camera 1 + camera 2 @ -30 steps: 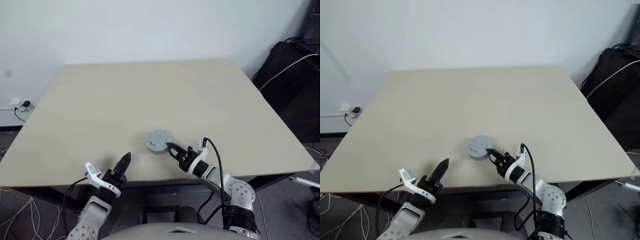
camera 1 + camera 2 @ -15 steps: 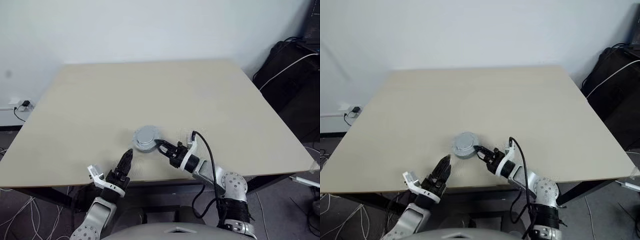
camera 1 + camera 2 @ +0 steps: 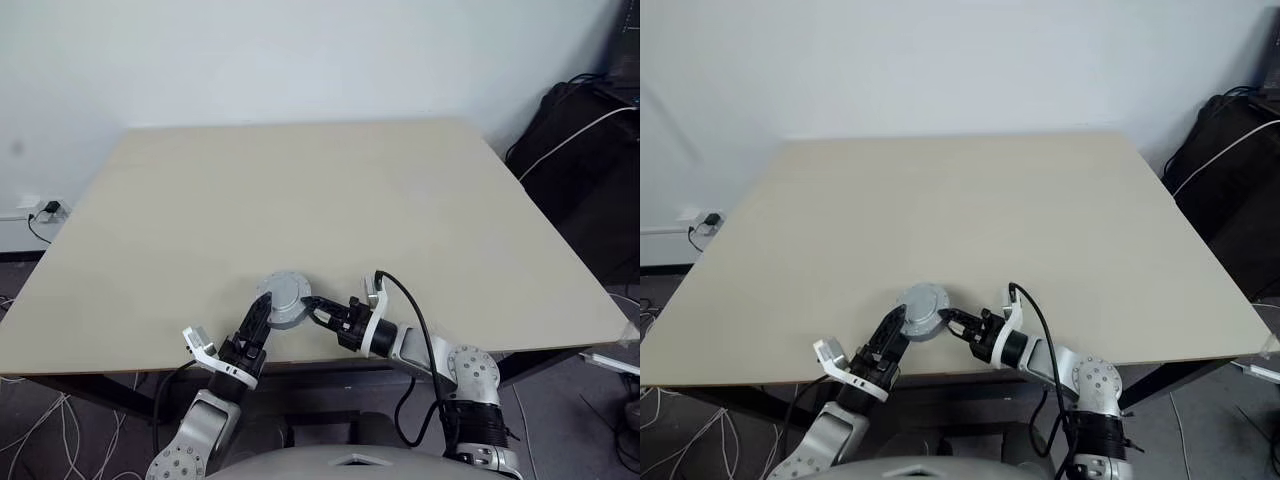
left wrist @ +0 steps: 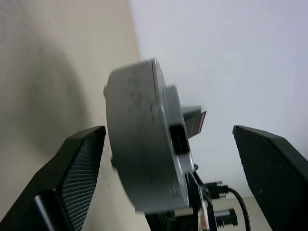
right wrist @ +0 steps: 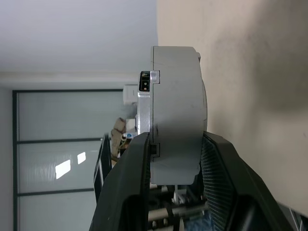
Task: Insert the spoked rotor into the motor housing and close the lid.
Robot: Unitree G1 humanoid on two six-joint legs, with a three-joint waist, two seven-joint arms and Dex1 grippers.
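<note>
Motor housing (image 3: 284, 299): round grey metal puck, closed, seam round its side wall — held above the beige worktop (image 3: 300, 190) near its front edge.
Right claw (image 3: 310, 306): clamped on the housing's rim.
Left claw (image 3: 262, 312): spread wide — fingers either side of the housing.

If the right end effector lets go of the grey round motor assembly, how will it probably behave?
The motor assembly looks like solid metal, so probably rigid and heavy for its size. The right end effector grips it across its flat faces; smooth surfaces may slip. Held roughly level above the table, it would likely drop flat if released.
</note>
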